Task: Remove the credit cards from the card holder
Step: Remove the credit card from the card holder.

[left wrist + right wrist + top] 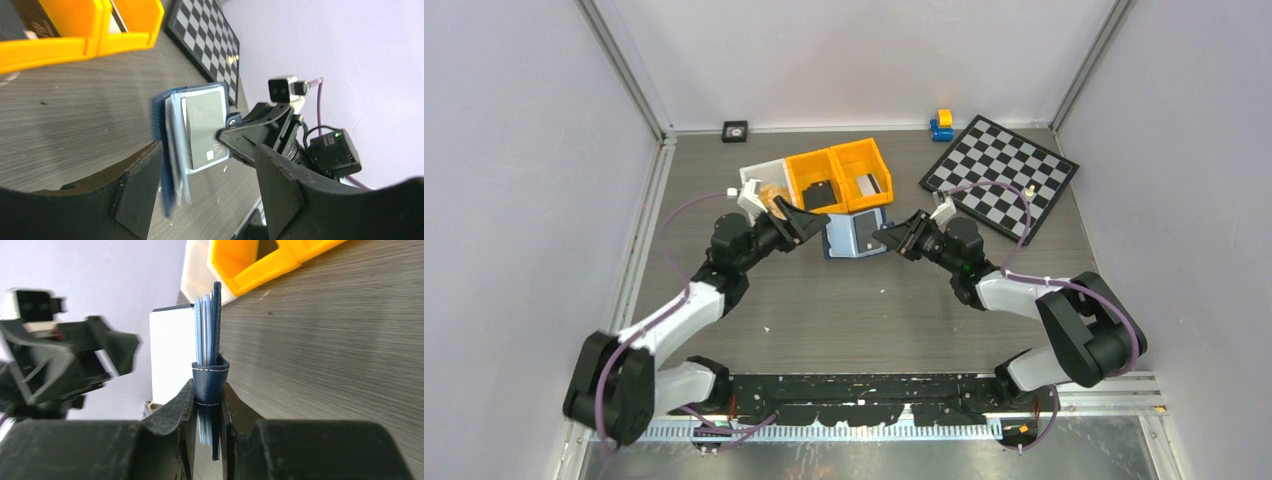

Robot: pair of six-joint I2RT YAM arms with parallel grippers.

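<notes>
The navy card holder (161, 131) hangs open between the two arms, its blue-grey pockets facing my left gripper. A grey credit card (202, 125) sits in its front pocket. My right gripper (207, 400) is shut on the card holder (210, 377) at the snap-tab edge, which I see edge-on there. My left gripper (207, 192) is open, its fingers either side of the holder's near end without touching it. From above, the card holder (852, 238) lies between the left gripper (814, 222) and the right gripper (889, 238).
Two orange bins (839, 160) and a white bin (756, 180) stand just behind the holder, with dark flat items inside the left orange one and a whitish card in the right one. A chessboard (1004, 175) lies at the back right. A blue and yellow toy (941, 124) and a small black square (735, 130) sit by the back wall.
</notes>
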